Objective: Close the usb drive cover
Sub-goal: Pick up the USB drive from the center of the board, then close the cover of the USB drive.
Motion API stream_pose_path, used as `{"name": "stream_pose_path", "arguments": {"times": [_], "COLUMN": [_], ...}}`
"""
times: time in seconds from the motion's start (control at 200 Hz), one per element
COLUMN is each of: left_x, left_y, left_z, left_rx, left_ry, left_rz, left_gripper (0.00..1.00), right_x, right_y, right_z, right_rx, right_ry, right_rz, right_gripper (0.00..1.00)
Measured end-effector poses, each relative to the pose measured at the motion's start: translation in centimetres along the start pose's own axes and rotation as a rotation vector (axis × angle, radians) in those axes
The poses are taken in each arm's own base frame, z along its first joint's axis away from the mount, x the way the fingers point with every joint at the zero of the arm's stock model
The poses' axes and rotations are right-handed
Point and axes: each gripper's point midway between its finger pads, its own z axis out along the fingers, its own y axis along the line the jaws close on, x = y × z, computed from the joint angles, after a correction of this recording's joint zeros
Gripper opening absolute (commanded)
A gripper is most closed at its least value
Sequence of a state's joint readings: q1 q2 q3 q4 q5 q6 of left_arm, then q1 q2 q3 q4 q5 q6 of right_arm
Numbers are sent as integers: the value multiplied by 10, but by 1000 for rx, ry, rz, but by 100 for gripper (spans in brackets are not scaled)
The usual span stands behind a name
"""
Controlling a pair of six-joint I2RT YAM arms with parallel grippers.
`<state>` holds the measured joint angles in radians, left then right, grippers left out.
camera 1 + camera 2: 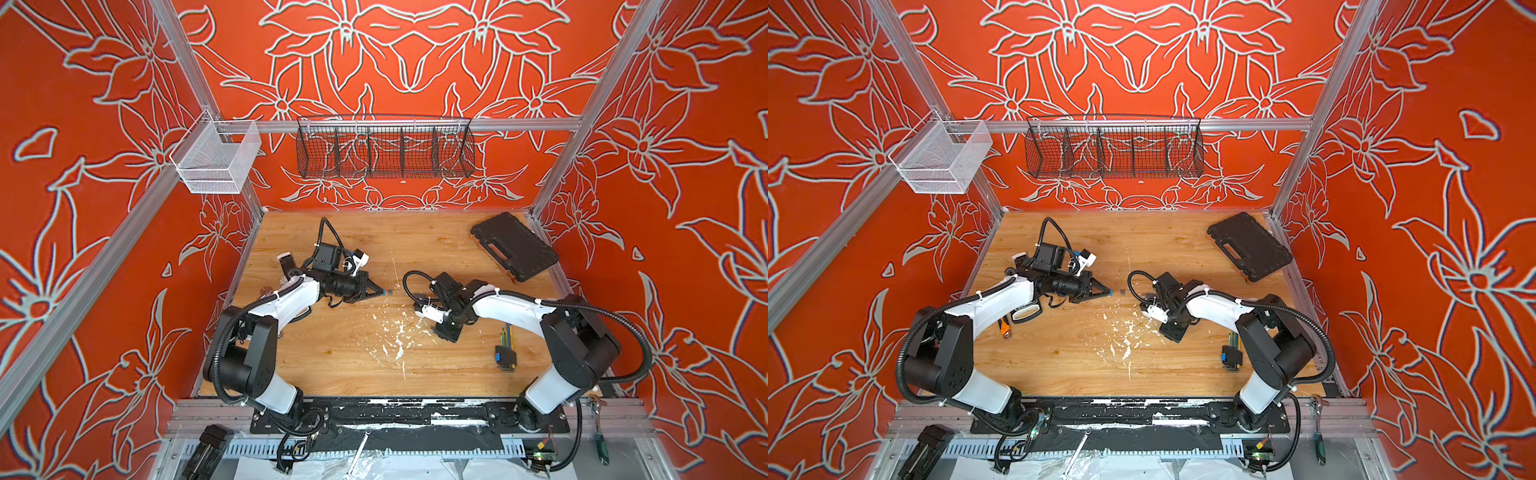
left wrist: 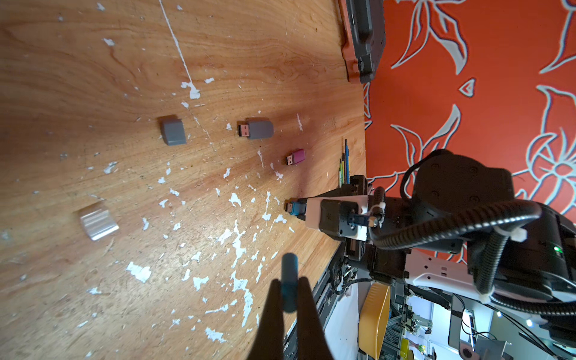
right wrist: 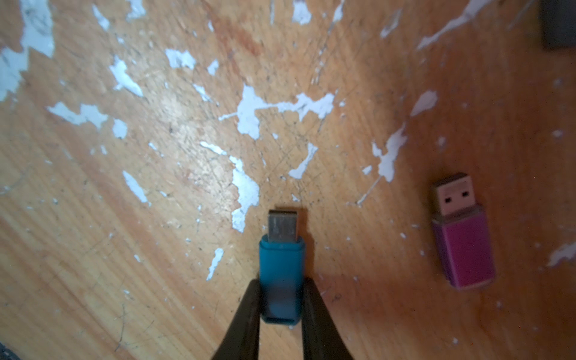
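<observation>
My left gripper point(image 2: 289, 285) is shut on a small blue usb drive cover point(image 2: 289, 269), held edge-on above the wooden table and sticking out past the fingertips. In both top views this gripper point(image 1: 380, 292) point(image 1: 1108, 293) points right, toward the table's middle. My right gripper point(image 3: 282, 291) points down at the table and is shut on the rear half of a blue usb drive point(image 3: 282, 265), whose bare metal plug points away from the jaws. The left wrist view shows the same drive point(image 2: 294, 208) low on the table, at the right arm's tip.
A pink uncapped drive point(image 3: 461, 246) point(image 2: 296, 156) lies beside the blue one. A grey uncapped drive point(image 2: 258, 128), a grey cap point(image 2: 173, 131) and a clear cap point(image 2: 98, 219) also lie on the table. A black case point(image 1: 513, 245) sits back right; hex keys point(image 1: 505, 351) lie by the right arm.
</observation>
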<state>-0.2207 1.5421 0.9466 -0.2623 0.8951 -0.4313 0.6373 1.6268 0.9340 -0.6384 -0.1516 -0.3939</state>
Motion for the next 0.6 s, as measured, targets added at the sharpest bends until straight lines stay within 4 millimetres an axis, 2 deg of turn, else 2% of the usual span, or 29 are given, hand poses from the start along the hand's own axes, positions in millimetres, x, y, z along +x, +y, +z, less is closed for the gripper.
{"name": "stream_pose_path", "arguments": {"times": [0.165,0.335,0.6], "left_x": [7,12,24], "left_y": [4,3,-9], "left_z": [1,2,13], "left_rx": [0,17,60], "left_ry": [11,27,84], "left_rz": [-13,-23,-7], "left_gripper": [0,0,0], "right_x": [-19,-51,-81], "right_y": [4,11,23], "right_z": [-22,-56,-68], "right_rx": [3,-4,-51], "right_ry": [-126,-326,-442], "right_rz": [-45,-124,-225], "right_gripper": [22,22,21]}}
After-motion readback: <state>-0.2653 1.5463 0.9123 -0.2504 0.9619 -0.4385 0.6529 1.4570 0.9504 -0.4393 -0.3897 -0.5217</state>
